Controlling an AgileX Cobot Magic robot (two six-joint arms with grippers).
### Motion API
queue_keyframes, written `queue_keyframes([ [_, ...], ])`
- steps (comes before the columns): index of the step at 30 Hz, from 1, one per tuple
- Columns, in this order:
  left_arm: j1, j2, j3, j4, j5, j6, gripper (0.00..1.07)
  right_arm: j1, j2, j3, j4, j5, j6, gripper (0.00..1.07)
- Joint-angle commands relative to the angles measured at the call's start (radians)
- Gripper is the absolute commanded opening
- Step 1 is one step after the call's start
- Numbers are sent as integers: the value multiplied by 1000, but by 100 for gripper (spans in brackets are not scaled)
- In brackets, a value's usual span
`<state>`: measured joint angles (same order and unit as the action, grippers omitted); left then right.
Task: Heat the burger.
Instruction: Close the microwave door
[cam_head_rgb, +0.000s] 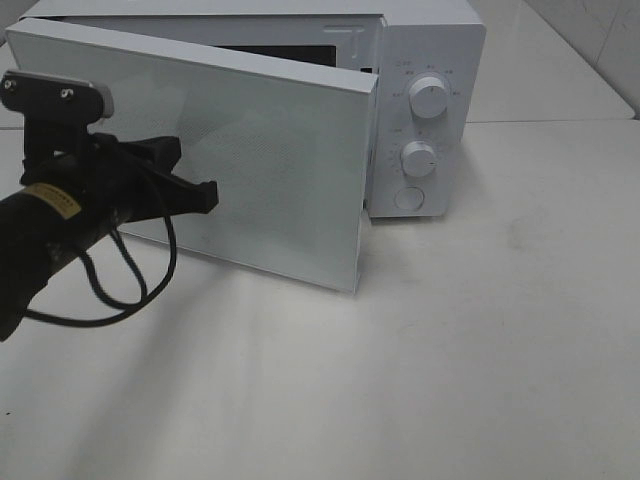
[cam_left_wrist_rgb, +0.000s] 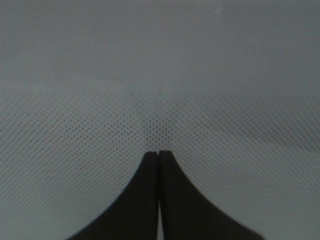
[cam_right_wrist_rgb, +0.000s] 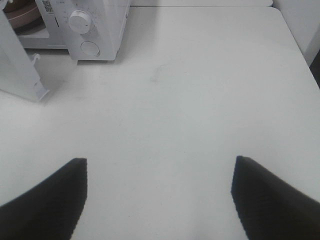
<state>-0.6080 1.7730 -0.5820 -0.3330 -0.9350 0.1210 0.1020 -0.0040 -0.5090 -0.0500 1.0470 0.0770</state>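
Left gripper (cam_head_rgb: 211, 195) at door (cam_head_rgb: 270, 160), burger (cam_right_wrist_rgb: 21, 9) behind.

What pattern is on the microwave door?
The door has a fine dotted mesh, pale grey-white; clearest in the left wrist view.

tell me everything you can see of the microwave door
The microwave door is a flat white rectangular panel with a fine dotted mesh window across its front. It stands partly open, hinged on the left, its free edge swung toward the camera, with latch hooks on that edge. The shut left end effector has its tips at the front face, seemingly touching.
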Motion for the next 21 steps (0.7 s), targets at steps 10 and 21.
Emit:
queue_keyframes([
  [10, -11, 99, -253, -86, 143, 41, 0, -8, -27, 1, 2, -10, 8, 76],
  [21, -13, 185, -380, -155, 158, 83, 0, -8, -27, 1, 2, -10, 8, 76],
])
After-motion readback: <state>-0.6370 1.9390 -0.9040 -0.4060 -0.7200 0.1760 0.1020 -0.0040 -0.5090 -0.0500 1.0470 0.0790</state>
